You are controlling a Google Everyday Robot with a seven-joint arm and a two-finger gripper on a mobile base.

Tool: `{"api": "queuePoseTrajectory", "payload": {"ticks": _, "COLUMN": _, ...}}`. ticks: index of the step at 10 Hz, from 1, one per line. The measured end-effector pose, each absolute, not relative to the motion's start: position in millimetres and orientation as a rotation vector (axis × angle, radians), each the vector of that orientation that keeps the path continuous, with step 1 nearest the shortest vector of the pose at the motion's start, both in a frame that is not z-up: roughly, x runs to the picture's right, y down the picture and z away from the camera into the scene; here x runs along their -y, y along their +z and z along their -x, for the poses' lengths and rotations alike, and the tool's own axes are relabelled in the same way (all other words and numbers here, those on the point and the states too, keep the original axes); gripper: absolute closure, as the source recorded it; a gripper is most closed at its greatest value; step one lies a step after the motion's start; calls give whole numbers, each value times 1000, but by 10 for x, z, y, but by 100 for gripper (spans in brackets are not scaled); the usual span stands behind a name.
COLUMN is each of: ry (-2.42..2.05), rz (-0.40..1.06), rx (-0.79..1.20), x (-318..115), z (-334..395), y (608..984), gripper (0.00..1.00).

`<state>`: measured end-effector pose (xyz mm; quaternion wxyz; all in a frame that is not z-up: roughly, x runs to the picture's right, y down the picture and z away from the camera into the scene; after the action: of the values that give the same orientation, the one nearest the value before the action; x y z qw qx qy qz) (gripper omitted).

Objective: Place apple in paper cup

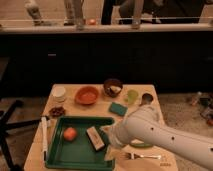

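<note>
Apple (70, 133) lies inside the green tray (75, 159), toward the tray's left side, resting on the tray floor and clear of its walls. A pale rectangular block (95, 138) lies in the same tray to the right of the apple, apart from it. The paper cup (59, 93) stands upright at the far left corner of the tabletop (35, 152), well apart from the apple and outside the tray.

Right of the cup along the far side come an orange bowl (87, 95), a dark bowl (113, 87), a light green cup (132, 96) and a dark metallic cup (146, 99). A teal sponge (118, 108) lies just beyond the tray's far right corner. A small dish of dark bits (57, 111) sits between the paper cup and the tray. A white stick-like tool (44, 145) lies along the tray's left edge, and a fork (142, 156) lies near the right front of the tabletop.

The white arm (165, 137) reaches in from the right, low over the tabletop. Its end effector (110, 149) hangs at the tray's near right edge, right of the block and apart from the apple; its fingers are spread wide and hold nothing.
</note>
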<state>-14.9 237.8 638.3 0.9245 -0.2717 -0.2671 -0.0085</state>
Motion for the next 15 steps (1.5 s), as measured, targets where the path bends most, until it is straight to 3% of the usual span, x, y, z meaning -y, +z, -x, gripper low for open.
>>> {"api": "queuePoseTrajectory", "payload": {"ticks": 6, "ry": -9, "rz": 613, "rx": 566, "x": -2404, "z": 867, "y": 6630, "gripper": 20}}
{"api": "queuePoseTrajectory", "payload": {"ticks": 15, "ry": 18, "rz": 606, "rx": 580, "x": -2374, "z": 909, "y": 6697, "gripper": 20}}
